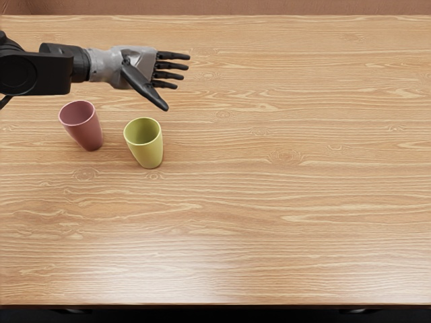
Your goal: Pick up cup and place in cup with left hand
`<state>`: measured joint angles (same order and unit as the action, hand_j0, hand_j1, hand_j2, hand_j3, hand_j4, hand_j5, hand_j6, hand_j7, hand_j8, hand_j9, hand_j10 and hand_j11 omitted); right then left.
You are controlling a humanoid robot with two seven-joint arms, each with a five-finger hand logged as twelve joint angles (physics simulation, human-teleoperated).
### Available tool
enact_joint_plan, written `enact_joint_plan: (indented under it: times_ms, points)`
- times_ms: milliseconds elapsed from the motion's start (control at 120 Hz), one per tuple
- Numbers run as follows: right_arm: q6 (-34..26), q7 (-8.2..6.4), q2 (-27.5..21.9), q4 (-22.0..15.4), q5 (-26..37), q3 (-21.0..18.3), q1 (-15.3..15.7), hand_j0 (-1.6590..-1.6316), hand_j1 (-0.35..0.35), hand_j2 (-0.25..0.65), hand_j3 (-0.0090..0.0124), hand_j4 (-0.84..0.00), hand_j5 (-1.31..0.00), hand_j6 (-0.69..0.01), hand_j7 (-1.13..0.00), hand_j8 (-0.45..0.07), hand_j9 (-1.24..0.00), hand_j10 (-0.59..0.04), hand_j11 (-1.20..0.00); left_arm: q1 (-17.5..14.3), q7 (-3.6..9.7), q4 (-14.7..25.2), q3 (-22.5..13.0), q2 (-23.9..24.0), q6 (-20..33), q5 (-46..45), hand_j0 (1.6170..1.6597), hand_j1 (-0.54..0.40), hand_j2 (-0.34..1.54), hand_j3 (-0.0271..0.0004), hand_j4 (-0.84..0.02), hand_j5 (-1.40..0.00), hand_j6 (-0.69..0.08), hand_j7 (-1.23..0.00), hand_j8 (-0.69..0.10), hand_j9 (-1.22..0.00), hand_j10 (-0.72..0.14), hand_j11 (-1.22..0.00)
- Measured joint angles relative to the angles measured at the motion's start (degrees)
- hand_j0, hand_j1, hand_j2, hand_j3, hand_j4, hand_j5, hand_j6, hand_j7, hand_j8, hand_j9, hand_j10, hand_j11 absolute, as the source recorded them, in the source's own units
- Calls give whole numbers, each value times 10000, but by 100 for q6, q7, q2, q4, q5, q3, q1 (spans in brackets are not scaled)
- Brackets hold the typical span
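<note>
My left hand (166, 79) reaches in from the picture's left edge, above and behind the two cups, with its fingers spread and nothing held. A reddish-pink cup (86, 129) stands upright on the table at the left, below the wrist in the picture. To its right and slightly nearer the front edge is a yellow-green cup (149, 152), also upright. A small gap separates the cups. The thumb points down toward the yellow-green cup without touching it.
The wooden table (289, 202) fills most of the view, its front edge running along the bottom and its back edge near a brownish wall (222, 7).
</note>
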<state>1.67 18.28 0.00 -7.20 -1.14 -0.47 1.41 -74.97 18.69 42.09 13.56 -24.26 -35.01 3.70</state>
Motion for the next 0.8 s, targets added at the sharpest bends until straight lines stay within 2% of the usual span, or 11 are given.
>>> enact_joint_plan:
  times_ms: [175, 392, 517, 633, 692, 800]
  points:
    - [5, 0, 0, 0, 0, -1, 14, -16581, -3491, 1, 0, -4, -1, -5, 0, -4, 0, -3, 0, -74, 38, 3, -41, -9, 0, 76, 16581, 3286, 37, 0, -178, -226, -177, -225, -175, -225, -173, -225]
    - [8, 0, 0, -1, 0, -5, 25, -16581, -3491, 1, 0, -4, -1, -5, 0, -4, 0, -3, 0, -493, 46, -6, -167, -9, 0, 1313, 16581, 3286, 37, 0, -182, -226, -182, -226, -179, -225, -176, -225]
    - [8, 0, 0, -1, 0, -5, 26, -16581, -3491, 1, 0, -4, -1, -5, 0, -4, 0, -3, 0, -941, 47, -3, -529, -2, 0, 1764, 16581, 3286, 37, 0, -185, -227, -186, -226, -183, -226, -179, -225]
    - [8, 0, 0, -1, -1, -5, 26, -16581, -3491, 0, 0, -4, -1, -6, 0, -5, 0, -3, 0, -1088, 108, 5, -833, 139, 1, 2124, 16581, 3285, 35, 0, -189, -227, -192, -226, -189, -226, -183, -225]
    - [9, 0, 0, -1, -1, -6, 26, -16581, -3491, 0, 0, -4, -1, -7, 0, -5, -1, -4, 0, -1218, 165, 123, -895, -10, 1, 2231, 16581, 3285, 33, 0, -193, -228, -197, -227, -193, -226, -186, -225]
    - [9, 0, 0, -1, -1, -5, 26, -16581, -3491, 1, 0, -4, -1, -5, 0, -4, 0, -3, 0, -1346, 204, 585, -922, -435, 0, 2269, 16581, 3287, 37, 0, -193, -228, -198, -227, -194, -226, -187, -225]
